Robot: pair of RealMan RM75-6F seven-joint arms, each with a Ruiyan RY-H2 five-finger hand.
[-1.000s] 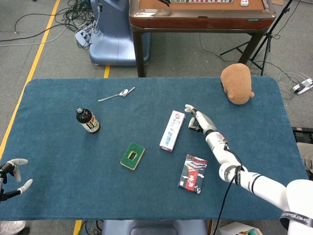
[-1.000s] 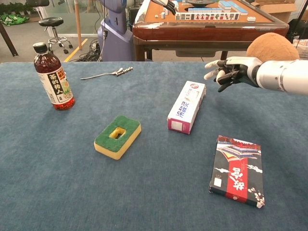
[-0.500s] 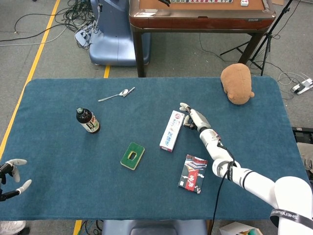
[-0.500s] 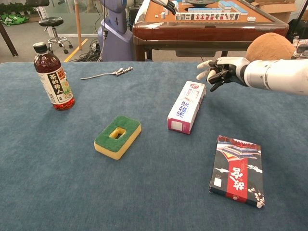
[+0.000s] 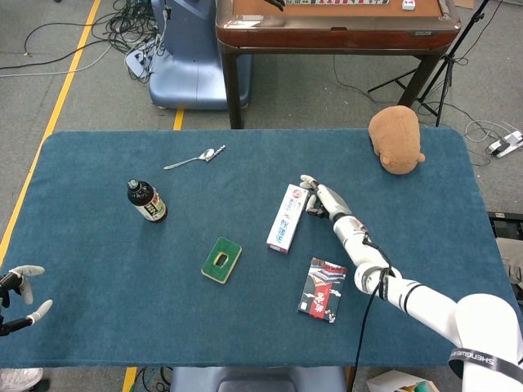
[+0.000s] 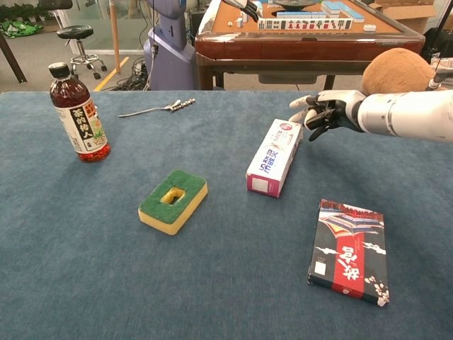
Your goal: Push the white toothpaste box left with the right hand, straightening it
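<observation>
Right hand of mine hangs just beside the far end of the white toothpaste box, fingers loosely curled and a little apart, holding nothing; from the chest view I cannot tell whether a fingertip touches the box's corner. From the head view the same hand sits right against the box's upper right end. That box lies flat near the middle of the blue table, tilted so its far end leans toward my right.

Around it: a green and yellow sponge lies to the left and nearer me, well apart from the box. A dark bottle with a black and white label stands upright far to the left, and a metal spoon lies beyond it toward the far edge. A black and red flat packet lies on my right side, nearer than the box and just left of my right forearm in the head view. A brown plush toy rests at the far right of the table. Nothing sits on the cloth directly left of the box.

My left hand shows only in the head view, at the table's near left corner, fingers spread and holding nothing. My right forearm runs off the chest view's right edge, and the plush is partly hidden behind it there.
</observation>
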